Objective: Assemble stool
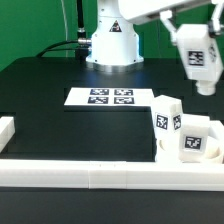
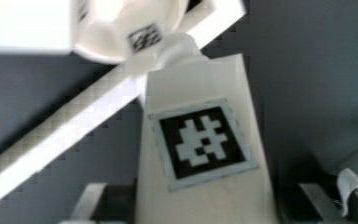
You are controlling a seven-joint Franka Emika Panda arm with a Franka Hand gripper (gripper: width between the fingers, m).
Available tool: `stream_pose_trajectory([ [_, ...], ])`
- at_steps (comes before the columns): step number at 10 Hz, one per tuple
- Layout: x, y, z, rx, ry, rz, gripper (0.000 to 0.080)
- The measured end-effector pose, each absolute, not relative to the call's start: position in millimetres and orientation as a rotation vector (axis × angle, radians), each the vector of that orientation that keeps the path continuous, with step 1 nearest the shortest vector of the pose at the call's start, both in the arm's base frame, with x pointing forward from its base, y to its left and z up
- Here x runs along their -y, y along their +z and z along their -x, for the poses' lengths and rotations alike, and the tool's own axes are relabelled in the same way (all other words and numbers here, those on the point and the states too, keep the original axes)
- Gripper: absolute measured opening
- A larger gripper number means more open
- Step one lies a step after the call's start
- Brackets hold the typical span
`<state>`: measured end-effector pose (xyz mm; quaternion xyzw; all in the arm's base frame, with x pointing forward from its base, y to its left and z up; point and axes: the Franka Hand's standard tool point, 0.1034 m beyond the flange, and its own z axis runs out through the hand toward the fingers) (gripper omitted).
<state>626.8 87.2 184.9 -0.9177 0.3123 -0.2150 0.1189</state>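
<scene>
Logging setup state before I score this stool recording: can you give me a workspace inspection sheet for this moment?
Surface: black table, bare apart from the items below.
Job's things: seat at the exterior view's lower right, two legs standing on it; whether they are fastened cannot be told. A third, held leg is in the air above them.
Clutter: nothing seen.
End effector: closed on the held leg.
Cables: several dark cables beside the robot base.
Surroundings: marker board lies mid-table; white border rails stand in from the table edges.

Black table (image 1: 40, 95), marker board (image 1: 110, 98) lying flat, white border rails (image 1: 90, 172), seat (image 1: 180, 150) against the rail
</scene>
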Motion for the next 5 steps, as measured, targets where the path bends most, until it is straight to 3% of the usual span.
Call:
stream_pose_trajectory([
  [2,-116,177.7,-625,-0.924,-0.745,2.617,0.0328],
  [5,-120,164.1,-621,-0.887,-0.735,2.654,0.0328],
])
